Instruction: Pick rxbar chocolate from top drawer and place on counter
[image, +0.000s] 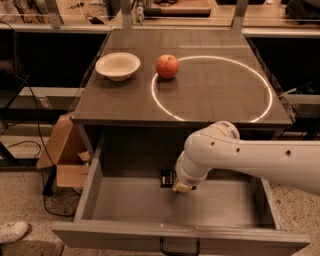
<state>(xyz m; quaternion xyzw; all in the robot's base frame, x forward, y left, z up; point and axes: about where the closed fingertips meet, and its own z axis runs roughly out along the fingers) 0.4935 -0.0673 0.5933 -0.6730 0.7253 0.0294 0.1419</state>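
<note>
The top drawer (95, 175) is pulled out below the counter (215, 95), which has a bright ring of light on it. My gripper (182, 187) reaches down into the drawer from the right, near its middle. It is shut on the rxbar chocolate (167, 178), a small black wrapper with white lettering that sticks out to the left of the fingers, on the drawer floor. My white arm hides the right end of the bar.
A red apple (167, 66) and a white bowl (118, 65) stand on the counter's far left part. A cardboard box (62, 150) sits on the floor left of the drawer. The drawer handle (179, 247) faces front. A pale workbench (175, 10) runs behind.
</note>
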